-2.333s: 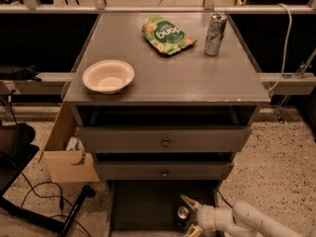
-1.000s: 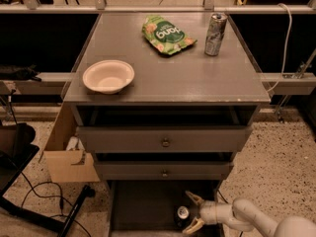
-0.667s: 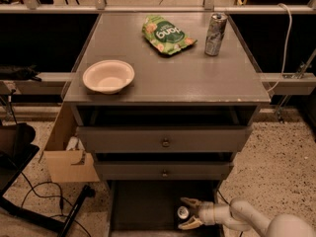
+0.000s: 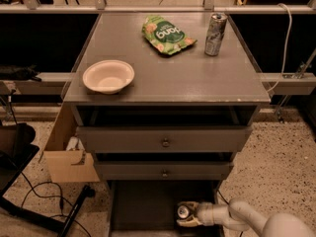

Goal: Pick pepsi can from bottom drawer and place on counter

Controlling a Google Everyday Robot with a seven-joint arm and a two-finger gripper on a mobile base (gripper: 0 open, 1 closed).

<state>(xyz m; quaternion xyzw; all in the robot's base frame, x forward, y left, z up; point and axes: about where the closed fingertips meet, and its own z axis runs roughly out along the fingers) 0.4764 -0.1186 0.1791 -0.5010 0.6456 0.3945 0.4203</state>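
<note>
The pepsi can [image 4: 183, 211] stands in the bottom drawer [image 4: 143, 206], at its right side near the front; only its silver top and a bit of dark body show. My gripper [image 4: 188, 214] reaches in from the lower right on a white arm, with its fingers on either side of the can. The counter [image 4: 168, 65] is the grey top of the cabinet above.
On the counter are a white bowl [image 4: 108, 76] at the left, a green snack bag [image 4: 167, 34] at the back, and a tall silver-grey can [image 4: 215, 27] at the back right. Two knobbed drawers [image 4: 164, 142] sit above the bottom drawer. A cardboard box [image 4: 66, 154] stands left of the cabinet.
My gripper has drawn in around the can; its fingers stood wider and a little to the right before. The can has not visibly moved.
</note>
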